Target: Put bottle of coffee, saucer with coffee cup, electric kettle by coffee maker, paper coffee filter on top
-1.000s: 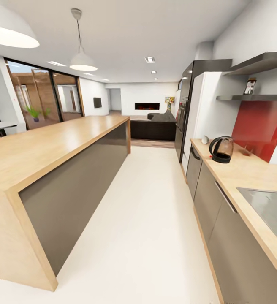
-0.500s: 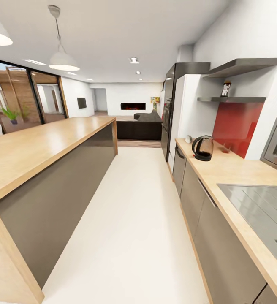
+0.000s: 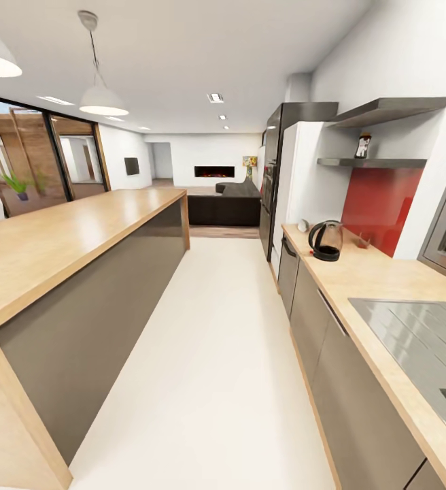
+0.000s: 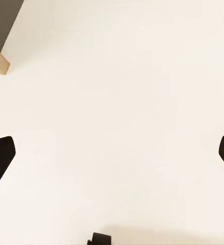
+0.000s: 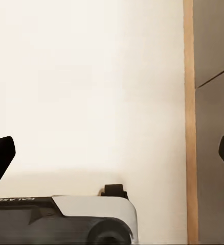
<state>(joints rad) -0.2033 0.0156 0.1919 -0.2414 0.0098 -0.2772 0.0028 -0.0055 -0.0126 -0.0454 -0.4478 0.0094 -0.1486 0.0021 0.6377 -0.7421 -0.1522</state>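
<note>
We see the electric kettle [image 3: 326, 240] far along the right table [image 3: 379, 279]; the bottle of coffee [image 3: 363, 145] on the shelf [image 3: 372, 162] above. Both our claws [image 4: 112, 155] [image 5: 112, 158] hang spread apart over the floor [image 3: 230, 354].

bright, even | lit pendant lamps [image 3: 103, 102] | soft render | wide-angle stretched edges

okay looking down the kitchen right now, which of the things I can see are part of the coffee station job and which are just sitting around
Part of the job:
- electric kettle, standing on the kitchen countertop
- bottle of coffee, up on the lower shelf

Just sitting around:
- wooden island
- small pale object by the kettle, too small to identify
- small item against the red backsplash
- steel sink
</note>
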